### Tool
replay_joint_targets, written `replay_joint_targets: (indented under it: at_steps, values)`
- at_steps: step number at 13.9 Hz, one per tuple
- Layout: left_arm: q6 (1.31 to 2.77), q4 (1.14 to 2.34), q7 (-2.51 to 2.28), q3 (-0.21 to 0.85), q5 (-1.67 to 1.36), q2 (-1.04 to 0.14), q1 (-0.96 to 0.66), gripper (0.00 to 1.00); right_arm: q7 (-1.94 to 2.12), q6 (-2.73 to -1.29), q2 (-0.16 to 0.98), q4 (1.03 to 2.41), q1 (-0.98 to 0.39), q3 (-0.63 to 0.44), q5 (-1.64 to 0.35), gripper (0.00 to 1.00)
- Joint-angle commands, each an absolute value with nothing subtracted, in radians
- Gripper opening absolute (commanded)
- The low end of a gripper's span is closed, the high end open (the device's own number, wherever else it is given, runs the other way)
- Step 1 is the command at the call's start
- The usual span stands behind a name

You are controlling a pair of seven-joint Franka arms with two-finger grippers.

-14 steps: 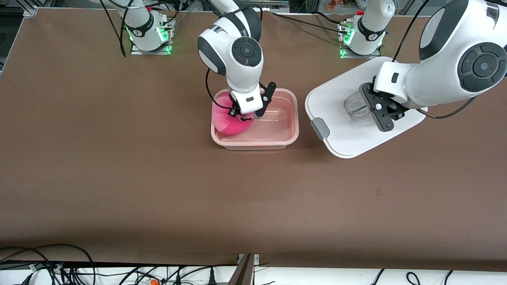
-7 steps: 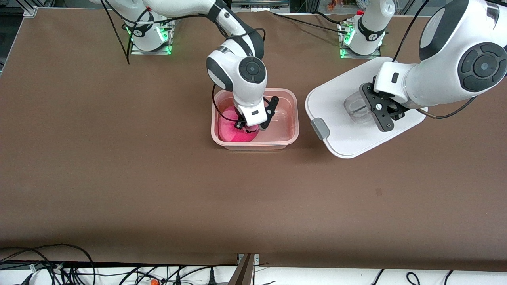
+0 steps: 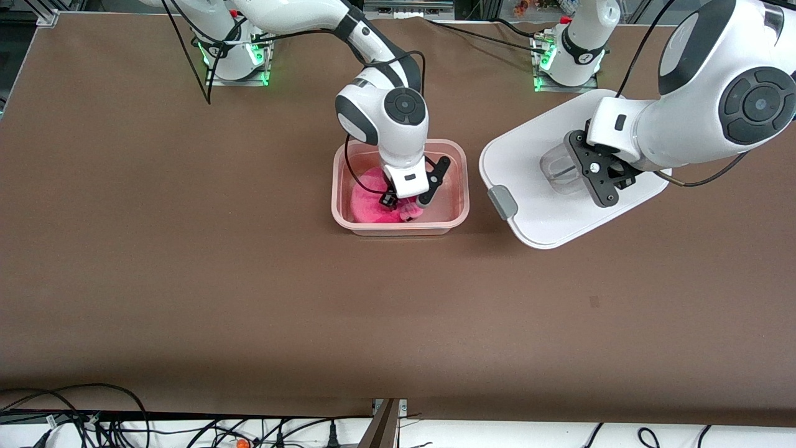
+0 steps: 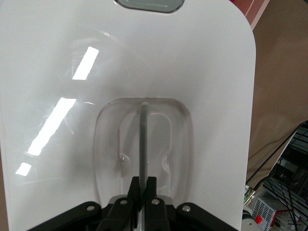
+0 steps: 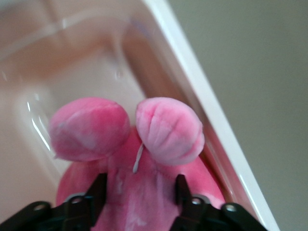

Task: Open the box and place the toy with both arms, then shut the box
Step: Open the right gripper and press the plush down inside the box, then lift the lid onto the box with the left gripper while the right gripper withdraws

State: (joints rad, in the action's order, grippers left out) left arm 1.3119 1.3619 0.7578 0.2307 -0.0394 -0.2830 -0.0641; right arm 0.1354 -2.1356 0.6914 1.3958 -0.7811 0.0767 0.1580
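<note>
Toy point(image 3: 373, 200) lies in the box point(image 3: 463, 205) between the right gripper's point(image 3: 407, 203) parted fingers, apparently released; left gripper point(image 3: 597, 176) is clamped on the lid's point(image 3: 528, 168) handle.

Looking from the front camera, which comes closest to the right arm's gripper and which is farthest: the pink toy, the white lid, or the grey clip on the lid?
1. Pink toy: in the box, directly under the right gripper, whose fingers straddle it.
2. Grey clip: on the lid's edge facing the box.
3. White lid: toward the left arm's end, its handle held by the left gripper.
</note>
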Motion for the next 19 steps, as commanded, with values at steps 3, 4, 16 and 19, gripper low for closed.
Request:
replay_joint_targets:
  at_steps: [3,4,16,19]
  values:
    - [1.296,1.328,0.769,0.238,-0.018,-0.293,-0.067,0.0,0.077,-2.161,0.683,1.367,-0.784,0.066,0.153,1.0]
    - [1.296,1.327,0.767,0.239,-0.018,-0.293,-0.069,0.0,0.078,-2.157,0.658,1.367,-0.779,0.061,0.134,1.0]
    - [1.345,1.267,0.811,0.331,-0.049,-0.351,-0.176,0.0,0.068,-1.728,0.279,1.382,-0.396,-0.089,-0.055,1.0]
    - [1.49,1.27,0.873,0.333,-0.038,-0.408,-0.277,0.0,0.066,-1.683,0.239,1.397,-0.394,-0.161,-0.074,1.0]
